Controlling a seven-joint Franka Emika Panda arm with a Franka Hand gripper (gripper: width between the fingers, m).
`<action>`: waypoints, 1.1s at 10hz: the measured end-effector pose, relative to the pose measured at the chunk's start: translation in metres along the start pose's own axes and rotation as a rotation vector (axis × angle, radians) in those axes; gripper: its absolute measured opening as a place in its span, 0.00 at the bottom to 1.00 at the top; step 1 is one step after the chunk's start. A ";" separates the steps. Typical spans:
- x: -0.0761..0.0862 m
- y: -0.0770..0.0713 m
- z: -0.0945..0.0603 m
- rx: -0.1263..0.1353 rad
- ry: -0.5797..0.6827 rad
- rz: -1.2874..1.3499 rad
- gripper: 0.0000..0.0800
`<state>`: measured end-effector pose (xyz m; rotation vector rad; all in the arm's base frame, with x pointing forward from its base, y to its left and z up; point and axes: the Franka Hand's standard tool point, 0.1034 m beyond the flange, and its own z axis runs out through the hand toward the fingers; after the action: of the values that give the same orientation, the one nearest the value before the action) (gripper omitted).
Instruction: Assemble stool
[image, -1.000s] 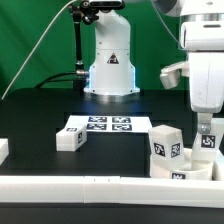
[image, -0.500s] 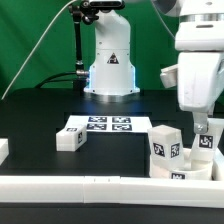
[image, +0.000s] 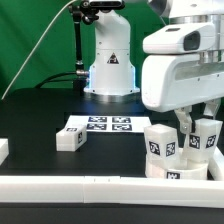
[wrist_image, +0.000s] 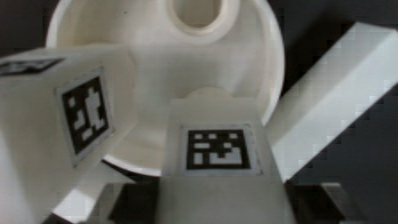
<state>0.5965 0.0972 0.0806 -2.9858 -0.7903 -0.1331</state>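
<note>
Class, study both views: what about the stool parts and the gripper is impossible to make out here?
1. The seat: in the exterior view, mostly hidden behind legs and the front rail.
2. The white object at the exterior view's left: cut by the edge, identity unclear.

Robotics lab, black table (image: 35, 115), green backdrop (image: 35, 35), arm's white base (image: 110, 65), tagged marker board (image: 98, 125) flat on tabletop
</note>
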 end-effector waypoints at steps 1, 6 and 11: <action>0.001 -0.001 0.000 -0.004 0.012 0.115 0.42; 0.003 -0.003 0.001 -0.004 0.025 0.454 0.42; 0.003 -0.005 0.002 0.029 0.025 0.888 0.42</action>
<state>0.5967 0.1032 0.0795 -2.9720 0.5571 -0.1099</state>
